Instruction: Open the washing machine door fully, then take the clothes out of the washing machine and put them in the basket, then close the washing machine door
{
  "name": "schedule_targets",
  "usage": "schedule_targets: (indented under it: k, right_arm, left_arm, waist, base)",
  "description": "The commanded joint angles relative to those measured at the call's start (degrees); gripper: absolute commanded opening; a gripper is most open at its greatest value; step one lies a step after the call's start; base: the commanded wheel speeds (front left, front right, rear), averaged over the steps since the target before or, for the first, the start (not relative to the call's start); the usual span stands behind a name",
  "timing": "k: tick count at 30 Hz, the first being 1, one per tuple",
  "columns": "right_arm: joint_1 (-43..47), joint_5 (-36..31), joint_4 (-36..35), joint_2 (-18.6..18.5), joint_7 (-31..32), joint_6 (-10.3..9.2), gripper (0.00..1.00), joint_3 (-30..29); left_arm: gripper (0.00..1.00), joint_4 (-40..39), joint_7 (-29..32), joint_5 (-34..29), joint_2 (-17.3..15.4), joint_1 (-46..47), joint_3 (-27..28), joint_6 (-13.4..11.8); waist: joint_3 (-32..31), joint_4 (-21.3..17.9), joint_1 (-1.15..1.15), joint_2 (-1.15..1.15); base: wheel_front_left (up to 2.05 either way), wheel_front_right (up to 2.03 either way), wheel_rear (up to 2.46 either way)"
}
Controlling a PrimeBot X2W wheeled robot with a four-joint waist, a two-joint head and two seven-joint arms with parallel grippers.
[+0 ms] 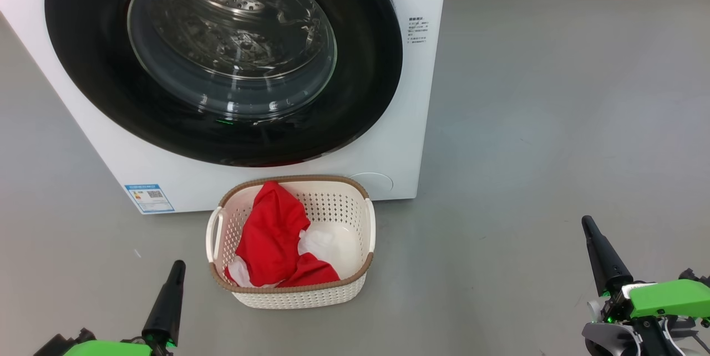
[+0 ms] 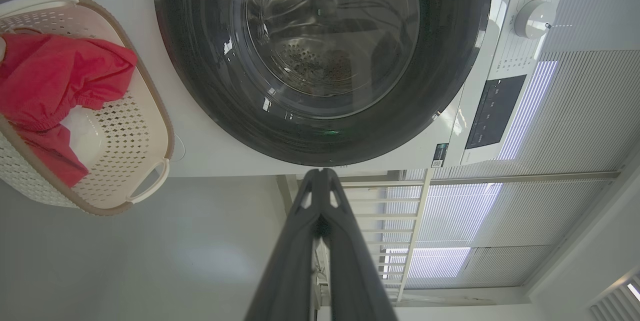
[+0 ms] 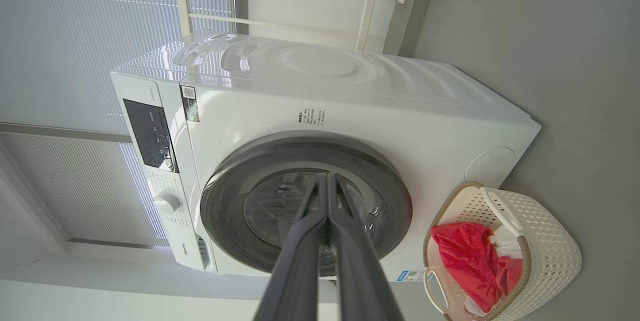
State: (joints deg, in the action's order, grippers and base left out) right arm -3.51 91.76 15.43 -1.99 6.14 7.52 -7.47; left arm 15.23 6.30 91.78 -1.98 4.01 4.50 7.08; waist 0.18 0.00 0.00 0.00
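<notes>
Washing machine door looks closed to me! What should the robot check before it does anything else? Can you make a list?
1. Washing machine door sits flush against the washing machine: ok.
2. Door latch has really caught: cannot tell.
3. No red fabric shows in the drum through the glass: ok.
4. Clothes lie inside the basket: ok.
5. Left jaws shut, holding nothing, apart from the basket: ok.
6. Right jaws shut, holding nothing, over bare floor: ok.

Blue label [image 1: 149, 198] and small print [image 1: 417, 30] on the washing machine [image 1: 413, 123] are unreadable.
</notes>
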Motion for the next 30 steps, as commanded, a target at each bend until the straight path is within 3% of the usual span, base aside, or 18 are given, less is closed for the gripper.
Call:
schedule_targets:
  k: [1,30]
  right_arm:
    - [-2.68,0.41,-1.41,-0.88,0.35,-0.03,0.00,0.95]
    - [-2.68,0.41,-1.41,-0.88,0.34,-0.03,0.00,0.96]
  left_arm:
    - [0.00,-1.18,0.19,0.39,-0.89,2.19,2.03,0.41]
    - [0.00,-1.18,0.19,0.39,-0.89,2.18,2.02,0.41]
  waist:
    - [0.00,0.00,0.00,0.00]
    - [0.00,0.00,0.00,0.00]
  base:
    - [0.00,0.00,0.00]
    - [0.00,0.00,0.00]
